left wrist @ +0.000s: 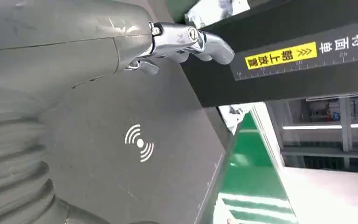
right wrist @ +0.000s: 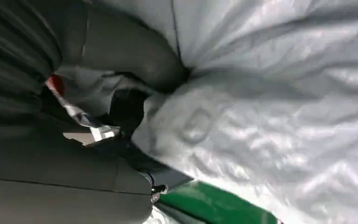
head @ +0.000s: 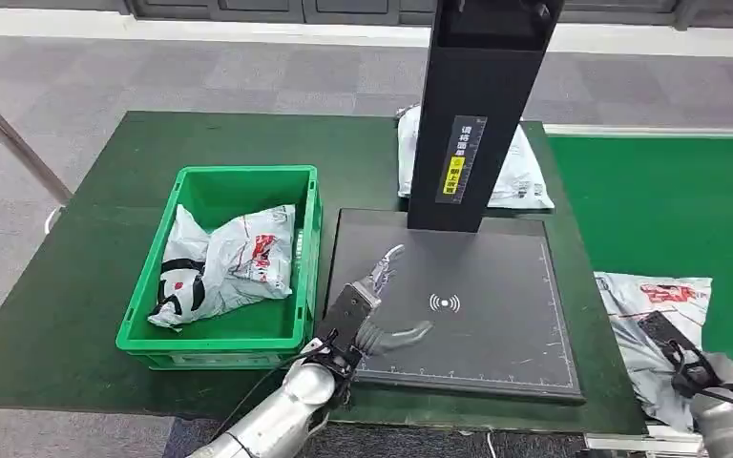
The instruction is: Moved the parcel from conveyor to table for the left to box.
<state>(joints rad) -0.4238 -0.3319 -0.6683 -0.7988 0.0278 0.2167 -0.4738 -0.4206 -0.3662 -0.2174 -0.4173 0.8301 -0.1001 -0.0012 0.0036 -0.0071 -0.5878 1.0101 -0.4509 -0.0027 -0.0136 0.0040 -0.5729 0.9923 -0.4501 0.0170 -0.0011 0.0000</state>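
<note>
A grey-white parcel (head: 651,303) with red print lies on the green conveyor (head: 678,200) at the right. My right hand (head: 670,342) is on its near part. In the right wrist view the thick thumb (right wrist: 130,51) digs into the crumpled grey parcel (right wrist: 270,116), so the hand grips it. My left hand (head: 380,298) hovers over the black scanner pad (head: 496,324) on the table, fingers spread and holding nothing. From the left wrist, the left hand (left wrist: 74,60) reaches toward the black post (left wrist: 284,70).
A green crate (head: 219,175) on the dark green table (head: 95,248) holds two white parcels (head: 224,262). A tall black post (head: 482,105) stands behind the pad, with another parcel (head: 527,179) behind it. A metal bar (head: 10,138) crosses the far left.
</note>
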